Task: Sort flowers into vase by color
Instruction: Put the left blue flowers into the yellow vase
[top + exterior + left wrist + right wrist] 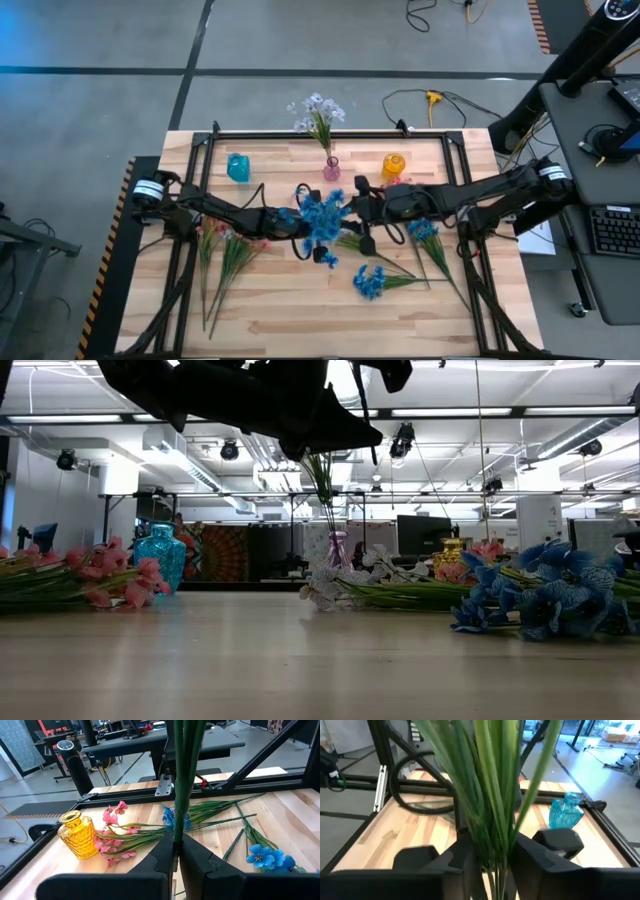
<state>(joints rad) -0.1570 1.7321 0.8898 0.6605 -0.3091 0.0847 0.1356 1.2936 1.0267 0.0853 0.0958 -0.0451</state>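
Observation:
A spray of blue flowers (322, 215) is held up over the table's middle between both grippers, its green stems (181, 780) upright. My left gripper (290, 218) comes from the left and is shut on the stems. My right gripper (352, 205) comes from the right and is shut on the leafy part (490, 795). Pale lavender-white flowers (318, 112) stand with their stems in the pink vase (331, 168). Pink flowers (225, 250) lie flat on the table at the left. More blue flowers (370, 282) lie at the right. My left gripper pinches the spray's bare green stems (177, 837) between its two fingers, coming level from the table's left and lying across them. The stems stand upright in the hold. My right gripper has the bundle of stems and leaves (492, 851) between its two fingers (465, 862), level from the table's right and across the bundle. The leaves rise upright past the fingers.
A blue vase (238, 167) and a yellow vase (394, 165) stand on either side of the pink vase along the far edge. Another blue spray (422, 232) lies under my right arm. A black metal frame (330, 133) borders the table. Bare wood lies near the front edge.

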